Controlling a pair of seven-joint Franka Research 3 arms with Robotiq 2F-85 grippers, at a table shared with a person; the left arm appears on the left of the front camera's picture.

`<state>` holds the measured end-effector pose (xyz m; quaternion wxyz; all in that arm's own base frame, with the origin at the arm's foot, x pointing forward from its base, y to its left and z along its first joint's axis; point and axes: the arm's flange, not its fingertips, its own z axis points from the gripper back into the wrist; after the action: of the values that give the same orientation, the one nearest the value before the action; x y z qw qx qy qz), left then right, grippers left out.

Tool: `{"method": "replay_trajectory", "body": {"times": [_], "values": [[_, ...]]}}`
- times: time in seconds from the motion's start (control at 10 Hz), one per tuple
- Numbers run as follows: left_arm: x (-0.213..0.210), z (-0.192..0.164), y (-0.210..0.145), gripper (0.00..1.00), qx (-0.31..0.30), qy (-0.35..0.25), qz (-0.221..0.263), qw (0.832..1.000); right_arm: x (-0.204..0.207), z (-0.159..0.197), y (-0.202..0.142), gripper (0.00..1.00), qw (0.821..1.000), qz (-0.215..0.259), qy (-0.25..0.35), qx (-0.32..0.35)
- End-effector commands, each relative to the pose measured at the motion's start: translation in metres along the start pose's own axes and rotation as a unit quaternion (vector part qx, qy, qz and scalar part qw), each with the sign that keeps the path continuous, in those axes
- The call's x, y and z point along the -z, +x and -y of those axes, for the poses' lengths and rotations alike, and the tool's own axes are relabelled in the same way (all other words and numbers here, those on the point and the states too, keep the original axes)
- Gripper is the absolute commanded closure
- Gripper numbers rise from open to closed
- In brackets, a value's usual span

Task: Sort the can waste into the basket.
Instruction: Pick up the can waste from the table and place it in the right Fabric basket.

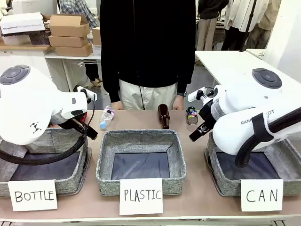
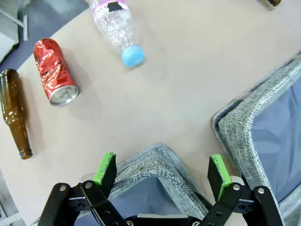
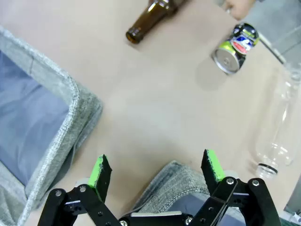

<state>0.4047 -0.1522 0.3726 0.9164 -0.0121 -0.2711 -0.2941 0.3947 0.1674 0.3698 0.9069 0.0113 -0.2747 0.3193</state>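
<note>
While the left gripper (image 2: pixel 162 165) and right gripper (image 3: pixel 157 165) hang wide open and empty over basket corners, no sorting is done. The dented shiny red metal can (image 2: pixel 55 71) and the dented black and green can both lie on the tan table (image 1: pixel 193 155), outside the grey fabric rectangular basket (image 1: pixel 225 186) (its visible lining looks bare). Its white card (image 1: pixel 262 195) reads "CAN"; the neighbouring cards read "PLASTIC" and "BOTTLE".

Dented red can (image 2: pixel 55 71) lies on its side; printed black and green can (image 1: pixel 191 115) rests on the table beyond the grey CAN basket (image 1: pixel 225 184).
</note>
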Motion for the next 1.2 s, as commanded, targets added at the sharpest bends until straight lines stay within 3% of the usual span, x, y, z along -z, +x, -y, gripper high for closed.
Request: {"method": "replay_trajectory", "body": {"times": [0.0,1.0,1.1], "values": [[0.000,0.000,0.000,0.00,0.000,0.000,0.000,1.000,0.000,0.000,0.000,0.00,1.000,0.000,0.000,0.000],[0.000,0.000,0.000,0.00,0.000,0.000,0.000,1.000,0.000,0.000,0.000,0.00,1.000,0.000,0.000,0.000],[-0.032,-0.002,0.012,0.00,-0.006,0.009,0.030,0.999,-0.028,0.002,0.016,0.00,0.999,0.025,-0.015,0.035]]}}
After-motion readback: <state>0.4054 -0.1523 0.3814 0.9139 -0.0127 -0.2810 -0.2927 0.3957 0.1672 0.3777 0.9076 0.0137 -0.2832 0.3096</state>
